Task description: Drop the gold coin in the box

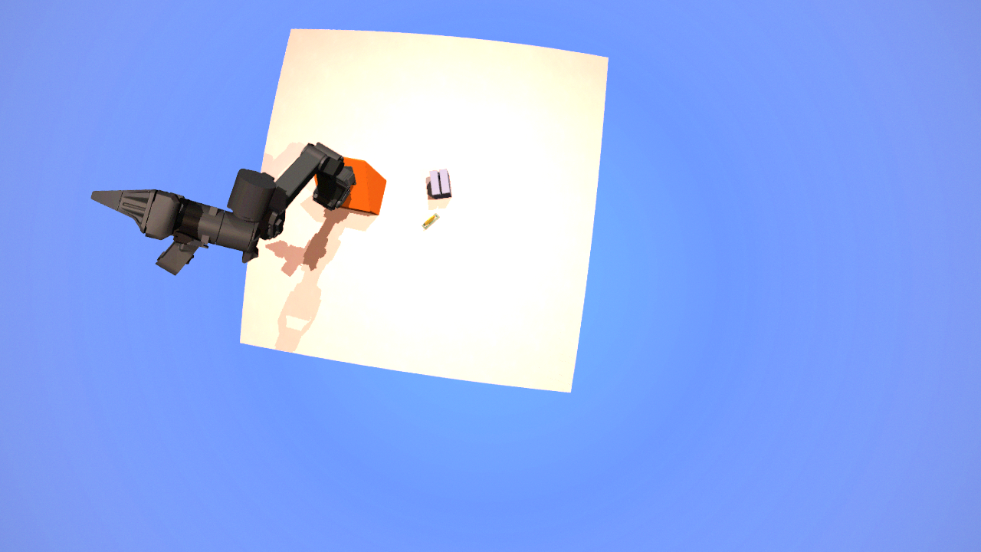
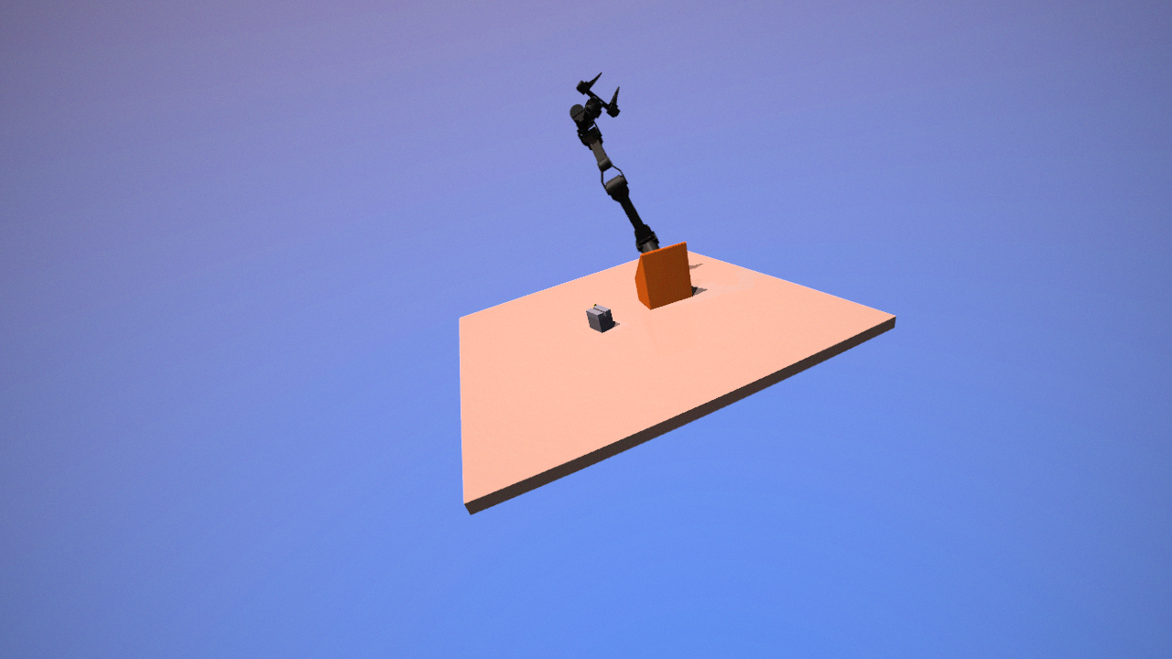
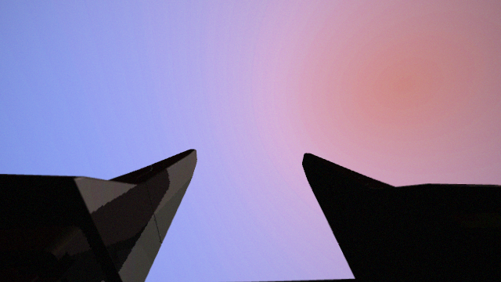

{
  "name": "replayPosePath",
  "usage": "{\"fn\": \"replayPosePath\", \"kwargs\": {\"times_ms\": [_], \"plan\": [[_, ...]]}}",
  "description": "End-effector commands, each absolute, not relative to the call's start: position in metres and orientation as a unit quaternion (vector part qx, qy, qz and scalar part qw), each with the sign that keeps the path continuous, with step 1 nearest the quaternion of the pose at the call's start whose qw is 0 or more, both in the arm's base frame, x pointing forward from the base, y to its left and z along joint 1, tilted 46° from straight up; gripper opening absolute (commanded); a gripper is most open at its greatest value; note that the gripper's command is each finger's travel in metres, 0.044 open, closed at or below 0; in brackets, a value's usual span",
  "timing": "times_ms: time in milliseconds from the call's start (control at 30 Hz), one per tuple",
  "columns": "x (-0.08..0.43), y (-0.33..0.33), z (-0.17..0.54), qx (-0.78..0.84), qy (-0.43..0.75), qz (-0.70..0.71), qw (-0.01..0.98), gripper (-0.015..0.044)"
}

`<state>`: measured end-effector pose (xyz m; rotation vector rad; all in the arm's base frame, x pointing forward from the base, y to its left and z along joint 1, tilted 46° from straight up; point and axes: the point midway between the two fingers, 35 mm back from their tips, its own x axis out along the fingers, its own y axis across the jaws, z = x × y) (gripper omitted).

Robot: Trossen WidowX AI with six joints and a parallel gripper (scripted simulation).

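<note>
"Tapered black fingers (image 2: 614,100) (image 1: 123,198) loom closest in the wrist view, one at each side. Are they gripping anything?"

"No — they're spread wide, with only blue and pink background between them. That gripper (image 3: 250,157) (image 2: 609,81) (image 1: 93,196) is raised high in the exterior view, and from the top it reaches out past the table's edge."

"So where's the coin?"

"Down on the pale tabletop (image 1: 493,308) (image 2: 656,368), in its small holder (image 1: 424,226). From the top, the gold coin (image 1: 430,221) shows as a narrow, slanted strip, well apart from the gripper."

"And the box?"

"Near the holder, sitting closed. The grey slotted box (image 1: 434,193) (image 2: 601,320) has a dark slot (image 1: 438,182) running across its lid. I can't make out the coin in the exterior view; there's just a tiny dark bit behind the box, too small to name."

"What about that orange angular block (image 1: 371,186) (image 2: 667,276)?"

"It stands on the tabletop at the foot of the black arm (image 1: 298,182) (image 2: 629,209) — the exterior view shows the arm rising behind it."
</note>
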<state>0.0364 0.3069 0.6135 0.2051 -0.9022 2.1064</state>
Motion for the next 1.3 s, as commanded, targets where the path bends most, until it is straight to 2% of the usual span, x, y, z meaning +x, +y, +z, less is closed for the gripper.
{"fn": "replayPosePath", "kwargs": {"times_ms": [0, 267, 500, 800, 1033, 1267], "plan": [[0.035, 0.306, 0.614, 0.083, -0.358, 0.836, 0.407, 0.0374], [-0.044, 0.230, 0.643, 0.149, -0.399, 0.851, 0.306, 0.0164], [-0.086, 0.164, 0.656, 0.195, -0.419, 0.858, 0.223, 0.0161], [-0.125, 0.016, 0.656, 0.269, -0.465, 0.841, 0.060, 0.0161], [-0.113, -0.101, 0.635, 0.330, -0.487, 0.806, -0.072, 0.0161], [-0.066, -0.199, 0.599, 0.390, -0.498, 0.748, -0.200, 0.0161]]}}
